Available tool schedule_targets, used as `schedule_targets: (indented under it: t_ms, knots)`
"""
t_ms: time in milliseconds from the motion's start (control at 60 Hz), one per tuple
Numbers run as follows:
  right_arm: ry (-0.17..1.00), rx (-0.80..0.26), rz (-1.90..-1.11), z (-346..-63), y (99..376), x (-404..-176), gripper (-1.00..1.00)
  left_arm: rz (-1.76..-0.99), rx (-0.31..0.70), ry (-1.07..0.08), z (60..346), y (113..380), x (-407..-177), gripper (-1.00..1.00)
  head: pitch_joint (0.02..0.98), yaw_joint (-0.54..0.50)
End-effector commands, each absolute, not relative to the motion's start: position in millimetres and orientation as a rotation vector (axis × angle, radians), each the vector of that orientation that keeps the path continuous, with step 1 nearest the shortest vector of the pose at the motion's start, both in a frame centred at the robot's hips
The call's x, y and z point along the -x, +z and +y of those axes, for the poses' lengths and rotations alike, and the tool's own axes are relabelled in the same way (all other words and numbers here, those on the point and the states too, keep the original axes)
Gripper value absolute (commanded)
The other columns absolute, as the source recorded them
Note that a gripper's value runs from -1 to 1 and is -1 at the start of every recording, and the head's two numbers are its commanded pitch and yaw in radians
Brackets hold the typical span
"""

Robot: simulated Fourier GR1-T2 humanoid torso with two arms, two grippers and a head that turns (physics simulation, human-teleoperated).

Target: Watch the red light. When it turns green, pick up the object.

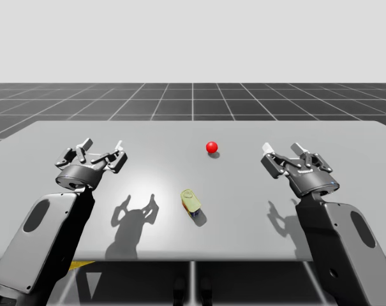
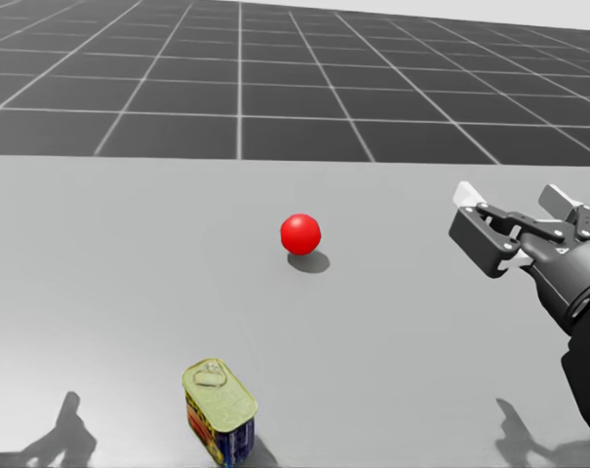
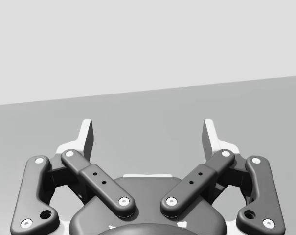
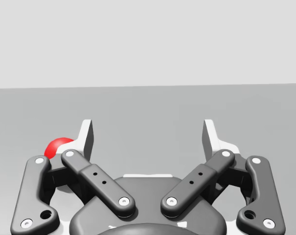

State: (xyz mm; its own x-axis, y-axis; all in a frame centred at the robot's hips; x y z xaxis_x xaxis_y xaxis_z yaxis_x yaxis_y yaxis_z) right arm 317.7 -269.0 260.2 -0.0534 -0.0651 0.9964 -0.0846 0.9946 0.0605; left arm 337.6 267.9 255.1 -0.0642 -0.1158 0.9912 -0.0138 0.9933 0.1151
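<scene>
Light (image 1: 211, 147) at centre frame in the high view glowed red, so we held our left gripper (image 1: 103, 146) and right gripper (image 1: 282, 149) released at either side above the table (image 1: 346, 137), waiting, the can (image 1: 191, 203) standing untouched lower centre between them.

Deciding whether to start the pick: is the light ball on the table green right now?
No, the light ball, which sits beyond the yellow rectangular can, is plainly red in the head view.
</scene>
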Motion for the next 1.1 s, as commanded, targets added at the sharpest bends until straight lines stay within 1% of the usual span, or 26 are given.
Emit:
schedule_targets:
  t_ms: [17, 1100]
  knots:
    - [0.021, -0.111, -1.625, -269.2, 259.6, -318.1, -1.00, -1.634, -0.095, -0.086, 267.2, 255.1, -337.5, -1.00, 0.611, -0.12]
    - [0.045, -0.094, -1.634, -267.9, 257.6, -318.4, -1.00, -1.635, -0.096, -0.091, 266.7, 255.0, -337.9, -1.00, 0.611, -0.13]
